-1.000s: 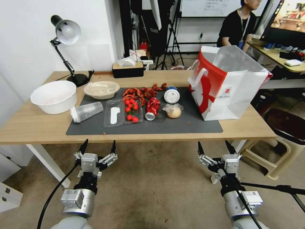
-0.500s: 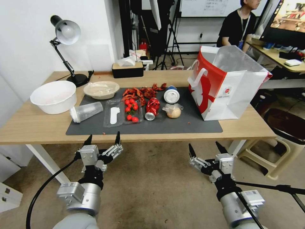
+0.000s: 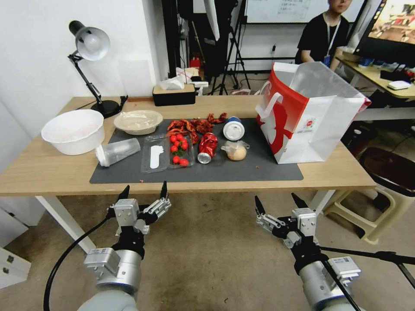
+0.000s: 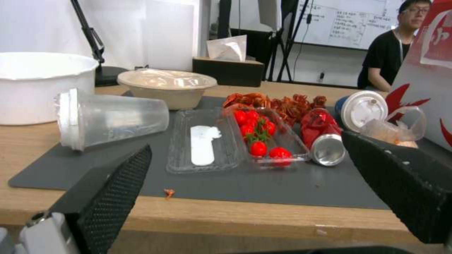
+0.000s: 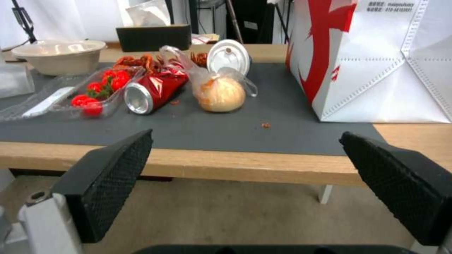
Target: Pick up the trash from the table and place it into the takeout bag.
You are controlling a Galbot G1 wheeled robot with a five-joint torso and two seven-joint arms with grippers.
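Even bright indoor light; head view edges bowed; wrist views soft.

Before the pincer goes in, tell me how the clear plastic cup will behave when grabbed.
The clear plastic cup lies on its side on the mat, so a nudge would probably roll it. It looks empty and thin-walled, so likely light and apt to buckle under a firm squeeze. Its smooth, tapered wall may slip.

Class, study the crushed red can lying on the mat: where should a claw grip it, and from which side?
Grip the crushed red can across its dented middle, coming down from above. It lies on its side, silver end toward the table's front edge, with the tomato tray and bagged bun close on either flank.
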